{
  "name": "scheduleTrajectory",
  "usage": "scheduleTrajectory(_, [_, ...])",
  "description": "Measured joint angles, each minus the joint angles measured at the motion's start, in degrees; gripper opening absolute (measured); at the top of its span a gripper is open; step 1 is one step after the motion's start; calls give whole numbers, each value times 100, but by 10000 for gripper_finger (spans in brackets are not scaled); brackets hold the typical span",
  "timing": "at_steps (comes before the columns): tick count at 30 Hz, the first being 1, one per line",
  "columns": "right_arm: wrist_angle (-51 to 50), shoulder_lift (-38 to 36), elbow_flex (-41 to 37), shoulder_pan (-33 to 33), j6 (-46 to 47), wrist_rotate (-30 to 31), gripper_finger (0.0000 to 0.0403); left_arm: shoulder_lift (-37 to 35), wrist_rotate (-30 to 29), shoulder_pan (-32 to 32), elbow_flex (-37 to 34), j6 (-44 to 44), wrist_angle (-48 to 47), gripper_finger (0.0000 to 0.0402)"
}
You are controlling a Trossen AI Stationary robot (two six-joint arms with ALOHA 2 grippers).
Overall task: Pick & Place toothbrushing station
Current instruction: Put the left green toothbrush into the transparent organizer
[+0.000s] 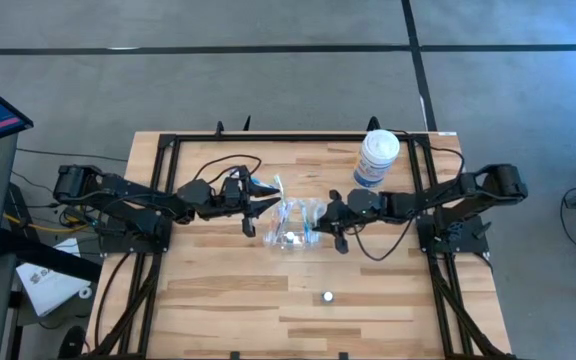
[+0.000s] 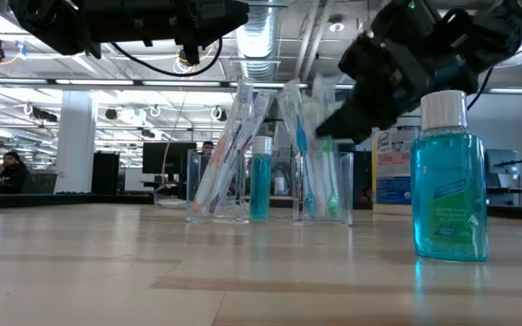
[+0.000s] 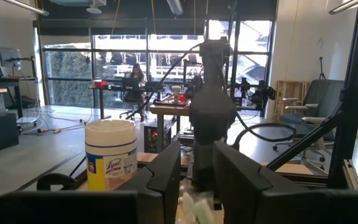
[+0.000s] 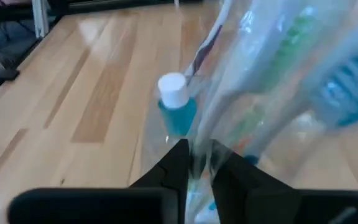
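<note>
Standing: two clear cups (image 2: 217,186) of toothbrushes (image 2: 234,136), one bottle (image 2: 449,177).

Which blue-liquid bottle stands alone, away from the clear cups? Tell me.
The bigger white-capped bottle, nearest the low camera; the slim tube stands between the cups.

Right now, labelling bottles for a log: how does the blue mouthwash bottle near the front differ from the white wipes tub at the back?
The mouthwash bottle is clear with blue liquid; the wipes tub is opaque white. The bottle stands alone toward the front; the tub stands beside the right arm. Both are upright, white-capped.
</note>
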Motion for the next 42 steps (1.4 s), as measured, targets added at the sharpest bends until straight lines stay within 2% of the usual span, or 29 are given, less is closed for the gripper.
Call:
scheduleTrajectory(6, [9,-169,12,29,-2,-13,74,0,0,0,0,0,-9,90])
scheduleTrajectory(21, [60,-169,12,68,-219,-25,82,1,0,-1,0,0,-9,90])
scheduleTrajectory(34, [74,-333,22,-13,-196,-43,161,0,0,-1,0,0,-9,90])
scheduleTrajectory(42, [-165,-871,19,-61,-196,-41,177,0,-1,-1,0,2,-11,90])
